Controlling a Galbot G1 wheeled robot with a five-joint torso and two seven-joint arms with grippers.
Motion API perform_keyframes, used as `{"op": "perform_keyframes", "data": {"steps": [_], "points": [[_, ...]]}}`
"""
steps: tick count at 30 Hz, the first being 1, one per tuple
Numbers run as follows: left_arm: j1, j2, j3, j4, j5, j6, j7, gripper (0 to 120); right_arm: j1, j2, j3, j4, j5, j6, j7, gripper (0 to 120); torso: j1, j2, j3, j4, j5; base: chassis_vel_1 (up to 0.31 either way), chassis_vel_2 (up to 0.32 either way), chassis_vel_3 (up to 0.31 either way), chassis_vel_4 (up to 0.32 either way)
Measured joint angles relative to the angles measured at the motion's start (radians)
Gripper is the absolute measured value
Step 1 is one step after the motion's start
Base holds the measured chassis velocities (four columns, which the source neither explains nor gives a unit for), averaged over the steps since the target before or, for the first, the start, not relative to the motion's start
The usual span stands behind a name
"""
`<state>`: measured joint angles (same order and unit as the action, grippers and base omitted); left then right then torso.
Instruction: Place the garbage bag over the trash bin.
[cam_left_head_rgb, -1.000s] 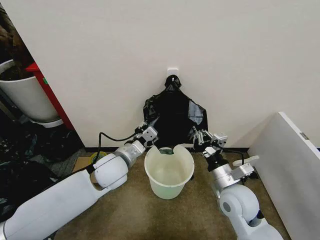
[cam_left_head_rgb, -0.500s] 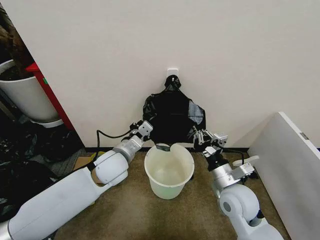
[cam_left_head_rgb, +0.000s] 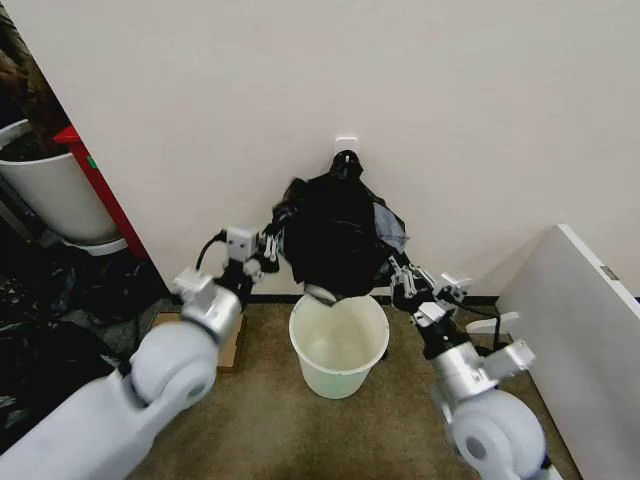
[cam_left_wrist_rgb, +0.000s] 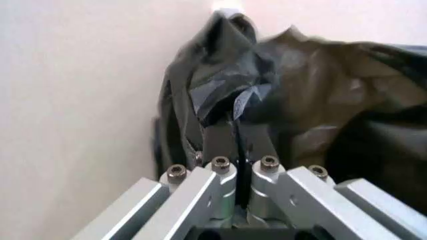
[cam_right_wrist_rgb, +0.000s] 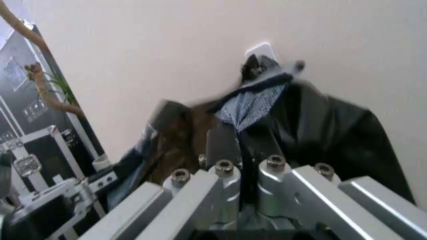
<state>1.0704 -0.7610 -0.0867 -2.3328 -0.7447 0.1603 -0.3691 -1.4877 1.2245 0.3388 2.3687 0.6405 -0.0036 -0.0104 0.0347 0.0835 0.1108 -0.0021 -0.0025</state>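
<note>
The garbage bag (cam_left_head_rgb: 335, 240) is a glossy black film puffed out against the wall, just above the trash bin (cam_left_head_rgb: 338, 345), a cream-white bucket standing open on the carpet. Its top hangs at a white wall hook (cam_left_head_rgb: 345, 150). My left gripper (cam_left_head_rgb: 272, 245) is shut on the bag's left edge at about mid-height. My right gripper (cam_left_head_rgb: 400, 273) is shut on its lower right edge, beside the bin's rim. In the left wrist view a thin fold of film sits between the shut fingers (cam_left_wrist_rgb: 220, 137). The right wrist view shows film pinched between the fingers (cam_right_wrist_rgb: 220, 145) too.
A larger white tub (cam_left_head_rgb: 45, 195) and a red object (cam_left_head_rgb: 95, 185) stand at the left. Below them lies a dark heap of rumpled plastic (cam_left_head_rgb: 60, 300). A white panel (cam_left_head_rgb: 580, 330) leans at the right. The wall is close behind the bin.
My left gripper has swung up and to the left, and the right one has risen slightly. The bag has bulged out between them.
</note>
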Motion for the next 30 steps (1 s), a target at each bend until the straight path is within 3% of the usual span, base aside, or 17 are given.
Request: {"op": "perform_keyframes", "data": {"steps": [13,25,30], "points": [[0.079,-0.036,0.016,-0.006,0.016,0.002,-0.013,0,-0.119,0.039,-0.006,-0.001,-0.051,0.039,-0.006,0,0.0,0.0,0.0,-0.0002,0.0,0.0,0.0,0.0,0.0],[0.229,-0.014,-0.002,-0.106,0.023,0.064,-0.032,0,-0.198,0.021,-0.013,0.023,-0.037,0.037,-0.004,0,0.0,0.0,0.0,0.0,0.0,0.0,0.0,0.0,0.0],[0.264,-0.033,0.0,-0.091,0.051,0.043,-0.026,0,-0.232,0.006,-0.009,0.01,-0.035,0.06,-0.01,0,0.0,0.0,0.0,-0.0001,0.0001,0.0,0.0,0.0,0.0]]}}
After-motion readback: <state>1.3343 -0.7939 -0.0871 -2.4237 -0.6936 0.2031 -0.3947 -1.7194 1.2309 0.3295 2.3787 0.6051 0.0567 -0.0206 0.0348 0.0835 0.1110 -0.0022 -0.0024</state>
